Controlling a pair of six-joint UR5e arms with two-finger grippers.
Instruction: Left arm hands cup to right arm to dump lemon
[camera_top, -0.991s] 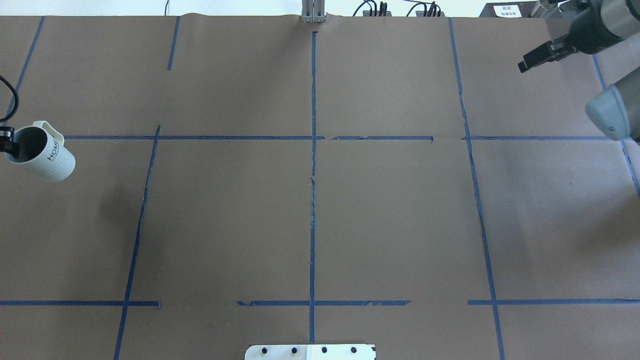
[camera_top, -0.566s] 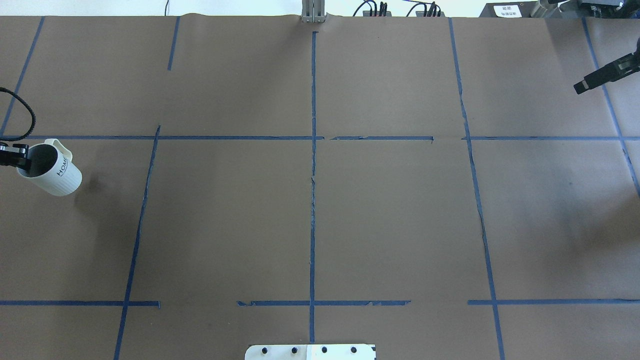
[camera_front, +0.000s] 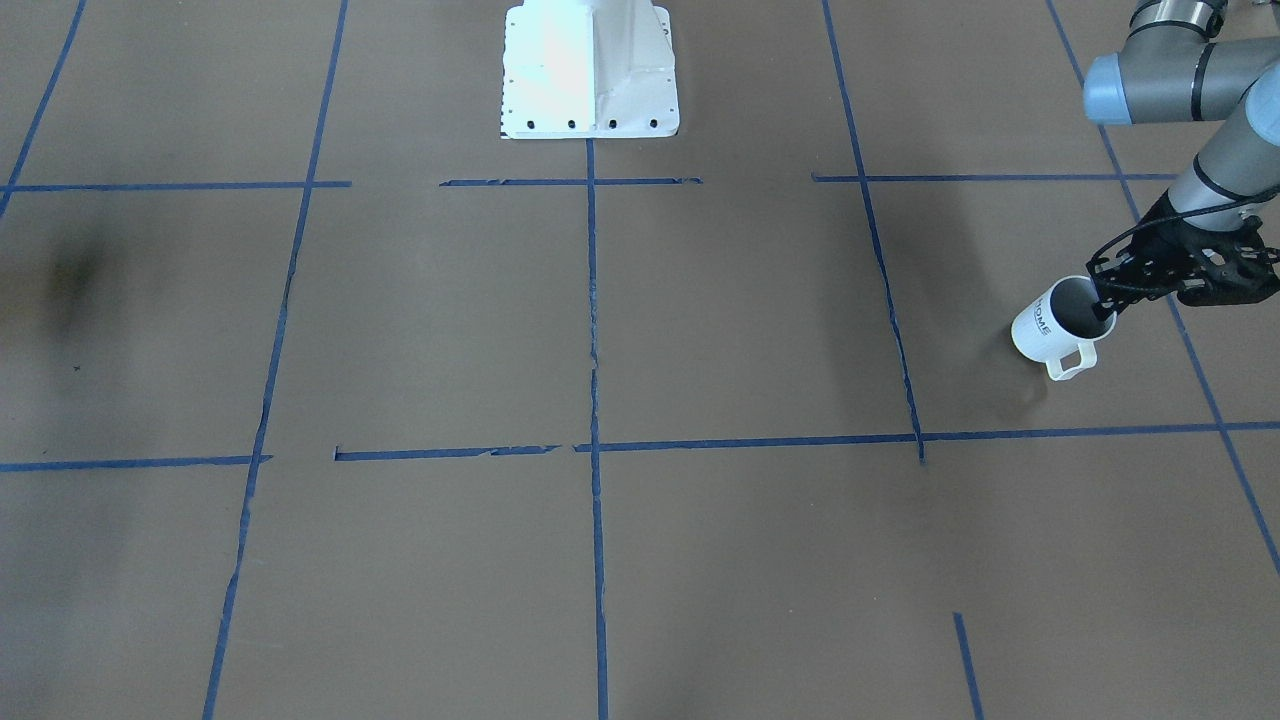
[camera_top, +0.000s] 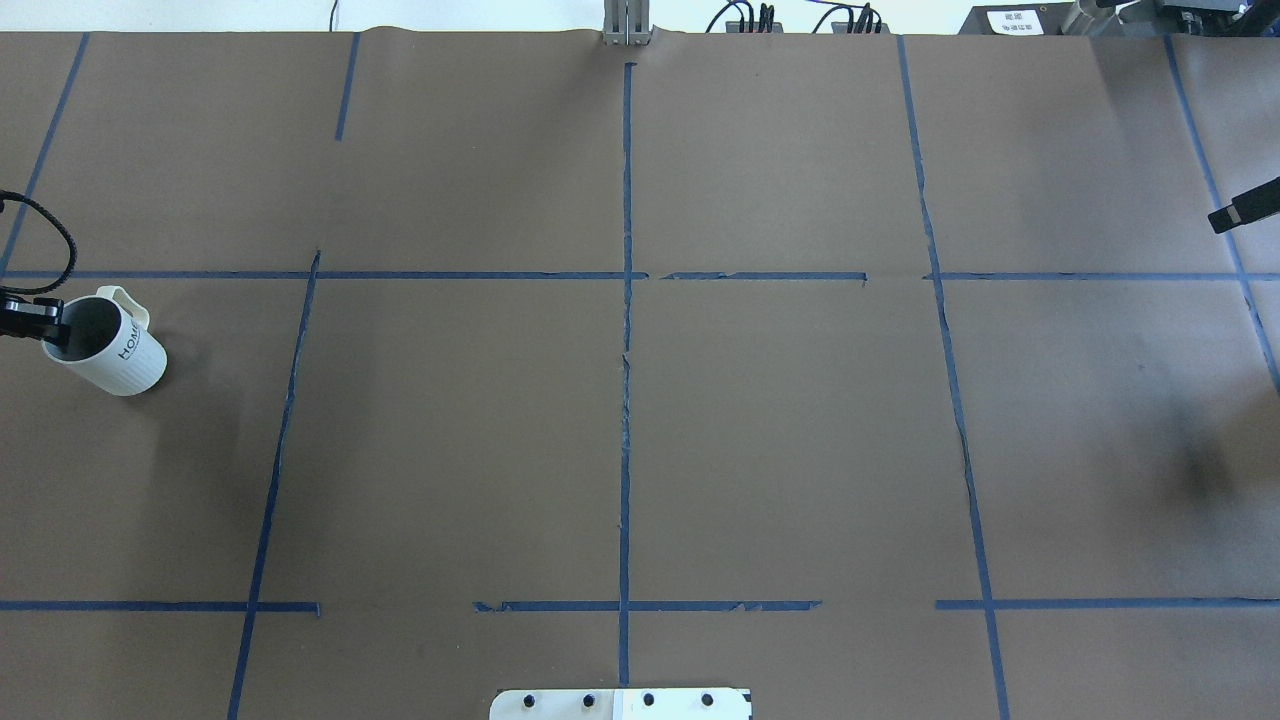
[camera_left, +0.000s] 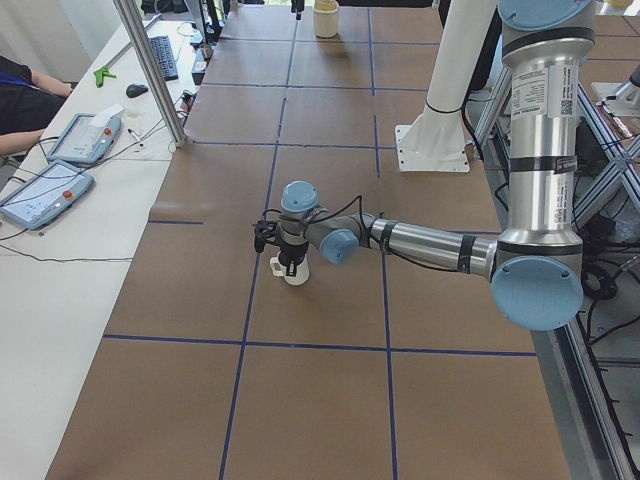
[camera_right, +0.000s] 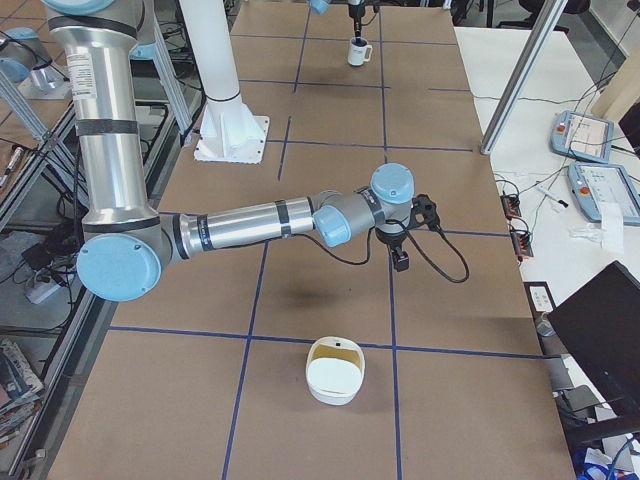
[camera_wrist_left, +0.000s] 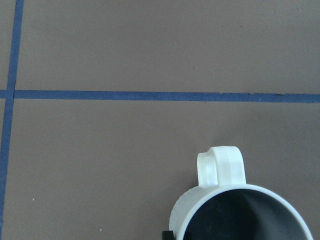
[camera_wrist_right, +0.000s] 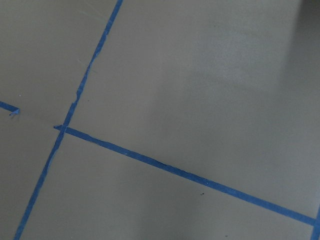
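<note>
While my left hand (camera_front: 1104, 302) clamps the rim of the cup (camera_front: 1040, 330) near the left edge of the surface (camera_front: 700, 330), I cannot tell whether the right hand (camera_top: 1243, 211) is open or closed.

Bright, even light; soft shadows
</note>
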